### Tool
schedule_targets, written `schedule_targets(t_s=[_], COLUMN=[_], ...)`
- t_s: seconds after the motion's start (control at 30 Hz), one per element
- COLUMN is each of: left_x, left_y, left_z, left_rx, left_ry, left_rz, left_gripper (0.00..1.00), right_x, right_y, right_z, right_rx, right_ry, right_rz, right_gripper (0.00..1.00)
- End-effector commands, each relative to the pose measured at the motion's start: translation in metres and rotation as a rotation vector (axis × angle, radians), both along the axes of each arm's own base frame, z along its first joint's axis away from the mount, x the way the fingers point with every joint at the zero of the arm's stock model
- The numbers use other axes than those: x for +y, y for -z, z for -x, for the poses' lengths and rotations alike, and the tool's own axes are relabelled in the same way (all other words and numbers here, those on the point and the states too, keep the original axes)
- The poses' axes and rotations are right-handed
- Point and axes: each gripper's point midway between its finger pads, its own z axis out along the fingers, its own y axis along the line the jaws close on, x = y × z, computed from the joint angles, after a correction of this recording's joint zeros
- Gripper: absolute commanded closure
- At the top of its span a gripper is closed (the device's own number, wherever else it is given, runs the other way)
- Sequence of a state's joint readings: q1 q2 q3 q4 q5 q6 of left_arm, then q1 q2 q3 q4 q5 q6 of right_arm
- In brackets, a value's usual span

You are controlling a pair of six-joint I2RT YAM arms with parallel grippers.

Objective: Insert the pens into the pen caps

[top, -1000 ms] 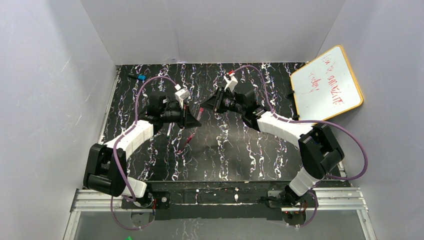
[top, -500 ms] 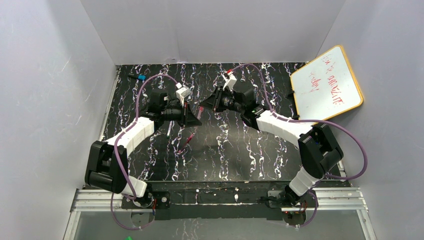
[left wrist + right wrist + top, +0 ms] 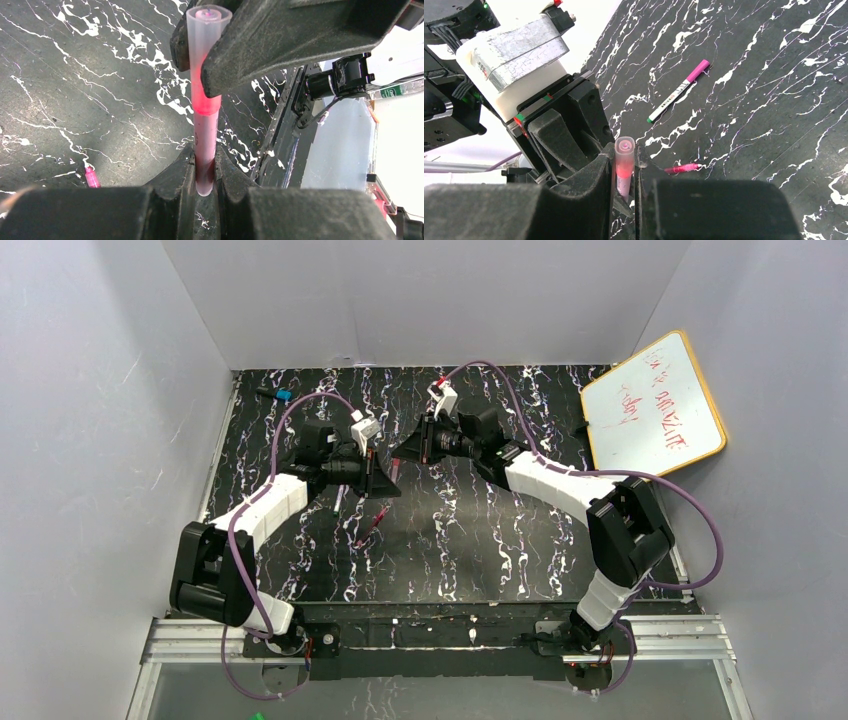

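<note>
The black, white-veined table [image 3: 480, 540] fills the middle of the top view. A whiteboard [image 3: 653, 408] with red writing leans at its upper right edge.

The left arm [image 3: 260, 515] rises from the lower left and the right arm [image 3: 560, 485] from the lower right. They bend inward and meet above the table's upper middle.

The left claw [image 3: 204, 165] is clamped on the held pen [image 3: 205, 115], a clear tube with pink inside. Its fingers pinch the tube's lower end at the bottom centre of the left wrist view. The tube runs straight up that frame to the dark fingers of the other claw, which grip it near the top.

The right claw [image 3: 624, 167] is also clamped on the tube, with a finger pressed to each side at the bottom centre of its own view. The tube's round open end pokes up between them. Whether this is a pen alone or one already in its cap, I cannot tell.

Other pens lie flat on the table:
- A white pen [image 3: 678, 91] with a magenta cap and a green tip lies on a slant in the upper middle of the right wrist view.
- A loose pink pen [image 3: 683, 168] lies just right of the right claw's fingers.
- A short pink piece [image 3: 91, 177] shows at the lower left of the left wrist view.

A small blue-and-black item [image 3: 278, 395] sits at the table's upper left corner.
</note>
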State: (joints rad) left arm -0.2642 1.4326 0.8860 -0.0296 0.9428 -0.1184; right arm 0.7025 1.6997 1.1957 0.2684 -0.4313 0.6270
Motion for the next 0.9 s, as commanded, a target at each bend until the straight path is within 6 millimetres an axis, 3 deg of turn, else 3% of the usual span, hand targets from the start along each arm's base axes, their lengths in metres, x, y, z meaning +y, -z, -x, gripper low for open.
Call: schedule_targets(t_s=[0.0, 0.43, 0.87], left_x=[-0.003, 0.007, 0.028], left_y=[-0.076, -0.079, -0.1], left_z=[-0.04, -0.052, -0.084], left_rx=[-0.334, -0.362, -0.455], left_ry=[-0.015, -0.08, -0.226], left_rz=[0.085, 0.062, 0.03], left_gripper=[1.0, 1.0, 1.0], right_x=[0.0, -0.01, -0.016], right_y=[0.053, 0.062, 0.067], right_z=[0.097, 0.117, 0.126], right_rx=[0.25, 0.313, 0.345], right_ry=[-0.33, -0.412, -0.439], right_rz=[0.137, 0.182, 0.196], right_gripper=[0.99, 0.99, 0.99])
